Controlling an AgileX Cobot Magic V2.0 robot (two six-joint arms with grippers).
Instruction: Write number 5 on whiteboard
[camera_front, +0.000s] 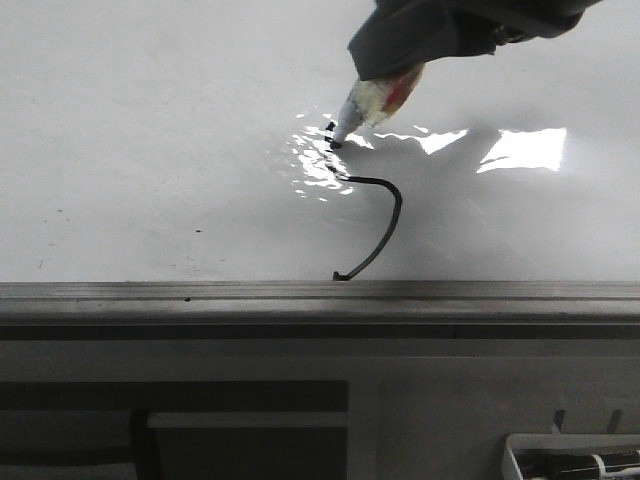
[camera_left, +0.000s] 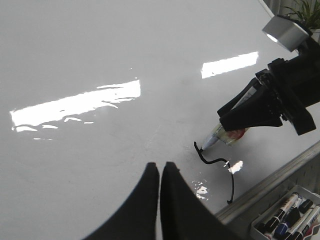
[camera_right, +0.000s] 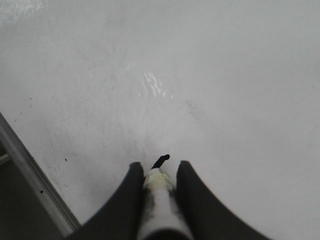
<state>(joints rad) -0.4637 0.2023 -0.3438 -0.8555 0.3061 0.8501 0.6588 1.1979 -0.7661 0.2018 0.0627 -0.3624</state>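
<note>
Glossy whiteboard bears a hand-drawn number 5; no legible labels.

My right arm runs off the front view's top edge, its fingers hiding my marker's barrel. Glare washes out part of the 5. A marker tray is cut off at the lower right corner; its labels are too small to read.

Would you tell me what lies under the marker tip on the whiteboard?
Under the marker tip sits the top of the number 5, drawn on the whiteboard. The right gripper hides the marker's body.
</note>
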